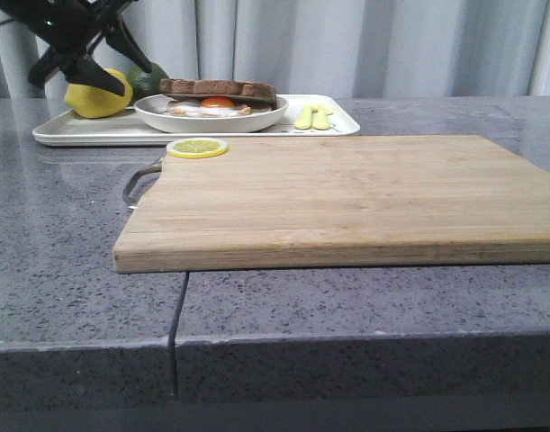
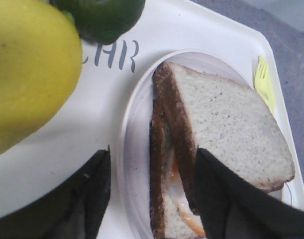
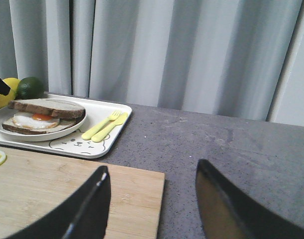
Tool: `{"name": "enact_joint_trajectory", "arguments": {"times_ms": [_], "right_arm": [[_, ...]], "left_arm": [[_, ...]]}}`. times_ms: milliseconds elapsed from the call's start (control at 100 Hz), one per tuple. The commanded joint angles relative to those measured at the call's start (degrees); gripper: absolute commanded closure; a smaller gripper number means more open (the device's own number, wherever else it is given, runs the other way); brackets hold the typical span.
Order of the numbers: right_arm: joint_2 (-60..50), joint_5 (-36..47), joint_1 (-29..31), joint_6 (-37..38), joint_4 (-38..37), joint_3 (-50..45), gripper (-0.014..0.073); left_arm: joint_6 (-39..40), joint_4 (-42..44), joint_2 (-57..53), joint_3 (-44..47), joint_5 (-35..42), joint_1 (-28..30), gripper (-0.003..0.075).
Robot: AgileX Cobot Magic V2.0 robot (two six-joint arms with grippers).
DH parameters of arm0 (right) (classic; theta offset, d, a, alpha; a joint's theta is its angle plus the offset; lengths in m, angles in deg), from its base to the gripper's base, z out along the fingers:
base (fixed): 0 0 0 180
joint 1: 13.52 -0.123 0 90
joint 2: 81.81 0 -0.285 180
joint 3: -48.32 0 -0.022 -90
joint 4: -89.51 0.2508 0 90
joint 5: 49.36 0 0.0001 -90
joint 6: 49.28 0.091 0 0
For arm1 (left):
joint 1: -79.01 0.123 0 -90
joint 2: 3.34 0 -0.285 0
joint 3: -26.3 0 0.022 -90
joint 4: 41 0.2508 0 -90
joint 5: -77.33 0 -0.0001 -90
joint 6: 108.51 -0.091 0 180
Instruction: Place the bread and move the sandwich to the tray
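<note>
1. Two black fingers of the right gripper stand spread and empty, near the light wooden cutting board.
2. Farther back, the brown-crusted egg sandwich on its round white plate sits on the white rectangular tray.
3. Farthest, the left gripper hovers spread just left of the plate; moving in carelessly could knock the loose top slice of pale bread off.

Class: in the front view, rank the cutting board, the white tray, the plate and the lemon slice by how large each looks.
1. Cutting board, though it is nearest the camera.
2. White tray.
3. Plate.
4. Lemon slice.
</note>
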Motion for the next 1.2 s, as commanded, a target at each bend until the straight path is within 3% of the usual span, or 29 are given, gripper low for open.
{"name": "enact_joint_trajectory", "arguments": {"times_ms": [0,200,470,740,1000,1190], "right_arm": [[0.10,4.66,0.33,-0.17,-0.19,1.58,0.0192],[0.10,4.70,0.33,-0.17,-0.19,1.58,0.0192],[0.10,4.63,0.33,-0.17,-0.19,1.58,0.0192],[0.10,4.63,0.33,-0.17,-0.19,1.58,0.0192],[0.10,4.26,0.33,-0.17,-0.19,1.58,0.0192],[0.10,4.08,0.33,-0.17,-0.19,1.58,0.0192]], "left_arm": [[0.73,0.53,-4.11,-5.39,-2.10,0.07,0.0369],[0.73,3.32,-7.53,-10.86,-4.23,0.07,0.0369],[0.73,15.10,-17.06,-10.86,-8.38,0.07,0.0369],[-0.95,17.33,-26.60,-7.83,-7.96,0.07,0.0370],[-4.83,17.33,-39.05,4.99,-3.54,-0.05,0.0372],[-7.16,16.57,-53.32,25.75,7.96,-0.05,0.0372]]}}
